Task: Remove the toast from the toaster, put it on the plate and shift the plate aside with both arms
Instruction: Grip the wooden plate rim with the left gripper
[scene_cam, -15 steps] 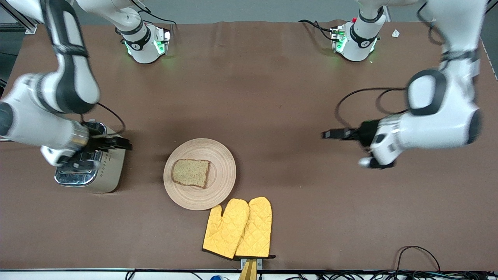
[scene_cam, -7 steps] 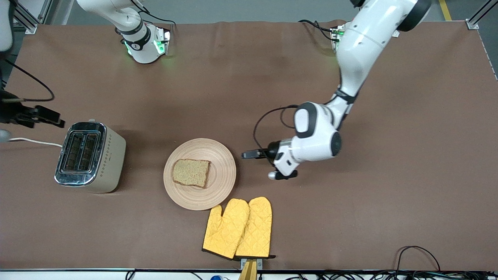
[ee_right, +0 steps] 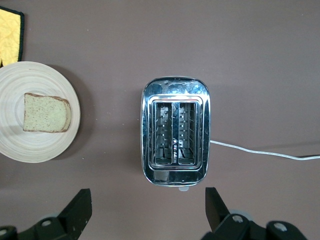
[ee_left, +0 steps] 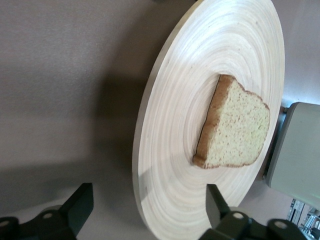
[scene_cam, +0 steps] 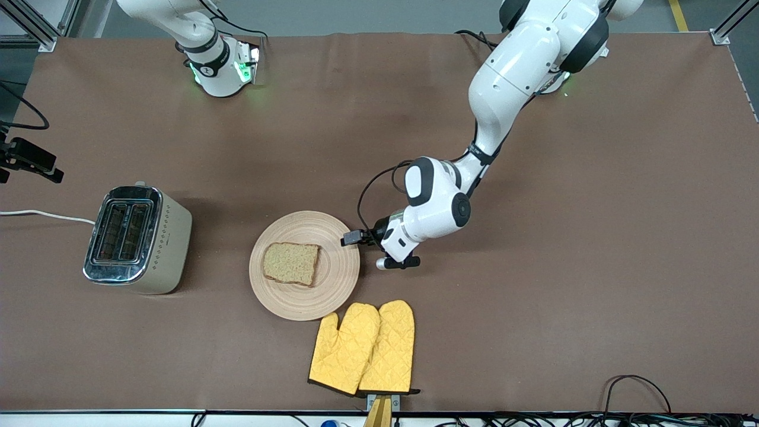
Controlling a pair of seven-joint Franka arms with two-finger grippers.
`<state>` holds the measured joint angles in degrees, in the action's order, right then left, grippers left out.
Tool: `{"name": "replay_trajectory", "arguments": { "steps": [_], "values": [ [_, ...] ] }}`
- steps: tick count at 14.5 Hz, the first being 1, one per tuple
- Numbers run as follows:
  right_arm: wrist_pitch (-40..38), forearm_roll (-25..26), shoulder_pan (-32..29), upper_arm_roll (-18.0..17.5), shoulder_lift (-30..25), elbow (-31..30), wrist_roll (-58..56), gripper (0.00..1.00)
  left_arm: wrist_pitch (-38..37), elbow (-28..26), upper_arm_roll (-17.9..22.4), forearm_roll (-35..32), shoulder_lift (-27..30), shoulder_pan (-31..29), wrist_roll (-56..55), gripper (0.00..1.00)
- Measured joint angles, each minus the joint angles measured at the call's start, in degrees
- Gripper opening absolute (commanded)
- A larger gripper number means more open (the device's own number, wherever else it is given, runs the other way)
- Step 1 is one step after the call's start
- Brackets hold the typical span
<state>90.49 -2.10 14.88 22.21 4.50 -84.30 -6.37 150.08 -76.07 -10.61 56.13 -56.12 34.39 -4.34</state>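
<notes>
The toast (scene_cam: 290, 263) lies flat on the round wooden plate (scene_cam: 339, 268) in the middle of the table. My left gripper (scene_cam: 351, 238) is low at the plate's rim on the side toward the left arm's end. In the left wrist view it (ee_left: 147, 202) is open, its fingers standing either side of the rim of the plate (ee_left: 190, 90), with the toast (ee_left: 235, 125) farther in. My right gripper (scene_cam: 41, 165) is up over the right arm's end of the table, open in its own view (ee_right: 147, 205) and empty. That view shows the plate (ee_right: 20, 145) and the toast (ee_right: 46, 113).
A steel two-slot toaster (scene_cam: 137, 238) with a white cord stands beside the plate toward the right arm's end; it also shows in the right wrist view (ee_right: 175, 132). Two yellow oven mitts (scene_cam: 364, 349) lie nearer the front camera than the plate, touching its rim.
My left arm swung in from its end of the table and lowered its gripper to the plate's rim. My right gripper left the toaster and rose toward the table's edge. Plate and toast stayed put.
</notes>
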Motion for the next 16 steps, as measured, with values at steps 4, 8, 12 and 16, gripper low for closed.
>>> {"name": "replay_trajectory", "arguments": {
  "steps": [4, 8, 12, 16],
  "values": [
    [0.05, 1.11, 0.15, -0.24, 0.27, 0.03, -0.04, 1.00, 1.76, 2.45, -0.01, 0.46, -1.67, 1.82, 0.00, 0.02],
    [0.27, 1.18, 0.15, -0.27, 0.26, 0.37, -0.03, 1.00, 2.13, 2.52, 0.18, 0.46, -1.83, 1.95, 0.24, 0.00],
    [0.33, 1.18, 0.18, -0.34, 0.27, 0.42, -0.02, 1.00, 2.38, 3.61, 0.18, 1.02, -1.22, 1.70, 0.84, 0.00],
    [0.33, 1.18, 0.29, -0.48, 0.34, 0.42, -0.02, 1.00, 1.77, 0.28, 0.60, 0.88, 4.80, 0.21, 0.88, 0.00]
  ]
}}
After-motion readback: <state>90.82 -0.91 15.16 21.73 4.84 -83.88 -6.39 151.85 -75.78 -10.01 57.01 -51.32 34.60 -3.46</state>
